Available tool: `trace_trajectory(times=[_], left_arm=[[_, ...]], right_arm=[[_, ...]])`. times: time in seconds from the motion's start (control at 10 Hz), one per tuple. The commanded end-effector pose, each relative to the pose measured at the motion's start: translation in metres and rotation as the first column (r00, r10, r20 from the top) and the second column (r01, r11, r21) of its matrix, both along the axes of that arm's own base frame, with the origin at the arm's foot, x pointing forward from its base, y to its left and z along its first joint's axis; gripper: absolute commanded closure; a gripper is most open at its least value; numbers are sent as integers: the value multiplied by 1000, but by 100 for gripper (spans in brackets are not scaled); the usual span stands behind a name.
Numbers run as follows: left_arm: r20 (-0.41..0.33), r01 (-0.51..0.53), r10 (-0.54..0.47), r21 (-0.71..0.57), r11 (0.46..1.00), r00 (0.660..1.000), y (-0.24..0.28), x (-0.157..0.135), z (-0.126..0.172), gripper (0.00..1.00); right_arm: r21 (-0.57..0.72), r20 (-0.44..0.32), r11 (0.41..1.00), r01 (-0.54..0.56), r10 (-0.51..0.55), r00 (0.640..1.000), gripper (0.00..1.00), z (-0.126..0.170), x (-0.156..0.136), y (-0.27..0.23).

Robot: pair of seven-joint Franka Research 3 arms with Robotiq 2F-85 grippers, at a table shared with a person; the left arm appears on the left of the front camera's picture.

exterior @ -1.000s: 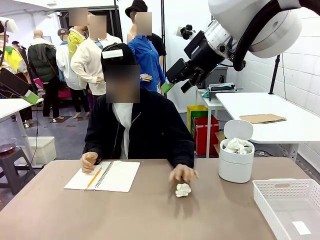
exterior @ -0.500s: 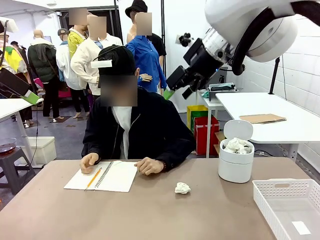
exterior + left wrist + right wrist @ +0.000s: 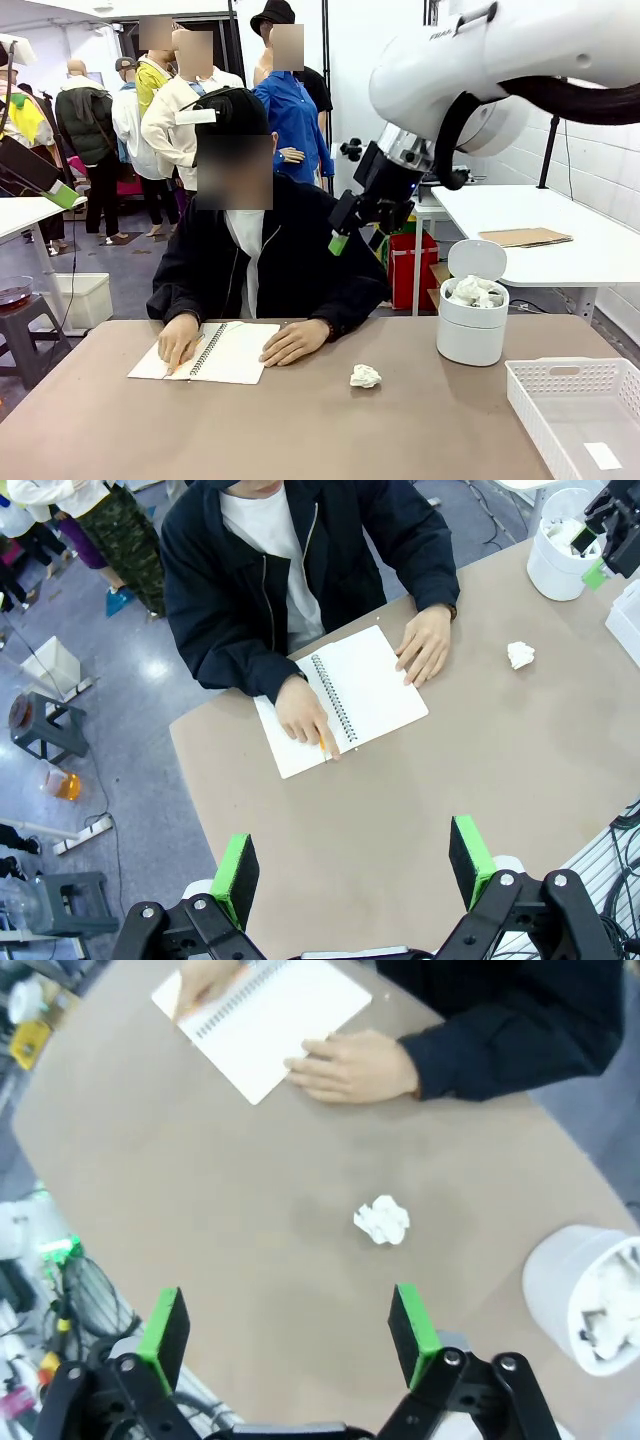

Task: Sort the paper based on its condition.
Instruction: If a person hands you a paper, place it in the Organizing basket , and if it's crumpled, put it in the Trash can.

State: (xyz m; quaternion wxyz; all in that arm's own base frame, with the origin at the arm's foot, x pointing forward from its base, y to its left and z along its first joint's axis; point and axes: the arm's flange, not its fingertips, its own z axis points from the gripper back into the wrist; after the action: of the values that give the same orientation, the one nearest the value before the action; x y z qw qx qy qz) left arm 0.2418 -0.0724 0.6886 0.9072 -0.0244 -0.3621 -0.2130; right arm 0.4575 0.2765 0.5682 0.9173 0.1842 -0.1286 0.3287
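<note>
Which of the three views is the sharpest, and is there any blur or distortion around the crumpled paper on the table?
Front view: sharp; the crumpled paper shows clear creases under even light. Left wrist view: also sharp, but the paper is small near the frame edge, and the wide lens bends the table edges. Right wrist view: soft and blurred overall; the paper's folds smear, and the right gripper pads look hazy.

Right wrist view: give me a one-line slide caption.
Open right gripper above a crumpled paper ball on the brown table, white bin at right, person's hand on the notebook.

A white side table (image 3: pixel 560 215) stands against a white wall (image 3: pixel 610 120).
</note>
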Motion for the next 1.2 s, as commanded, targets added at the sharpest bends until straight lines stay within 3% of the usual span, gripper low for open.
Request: trace_trajectory(times=[0.0, 0.3, 0.5, 0.7, 0.8, 1.0, 1.1], left_arm=[[2, -8, 8, 6, 1000, 1000, 1, 0, 0, 0], [2, -8, 8, 6, 1000, 1000, 1, 0, 0, 0], [2, -8, 8, 6, 1000, 1000, 1, 0, 0, 0], [2, -8, 8, 6, 1000, 1000, 1, 0, 0, 0], [2, -8, 8, 6, 1000, 1000, 1, 0, 0, 0], [2, -8, 8, 6, 1000, 1000, 1, 0, 0, 0], [2, -8, 8, 6, 1000, 1000, 1, 0, 0, 0]], right_arm=[[-80, -66, 997, 14, -19, 998, 0, -15, 16, 11], [-167, -116, 985, 34, -54, 992, 0, -77, 30, 21], [-236, -130, 971, 32, -64, 990, 0, -111, 22, 24], [-314, 21, 948, 58, -54, 998, 0, -151, 21, 31], [-323, 71, 943, 79, -59, 996, 0, -154, 21, 31], [-311, 137, 945, 102, -62, 989, 0, -135, 19, 27], [-305, 43, 952, 31, -19, 999, 0, -150, 24, 29]])
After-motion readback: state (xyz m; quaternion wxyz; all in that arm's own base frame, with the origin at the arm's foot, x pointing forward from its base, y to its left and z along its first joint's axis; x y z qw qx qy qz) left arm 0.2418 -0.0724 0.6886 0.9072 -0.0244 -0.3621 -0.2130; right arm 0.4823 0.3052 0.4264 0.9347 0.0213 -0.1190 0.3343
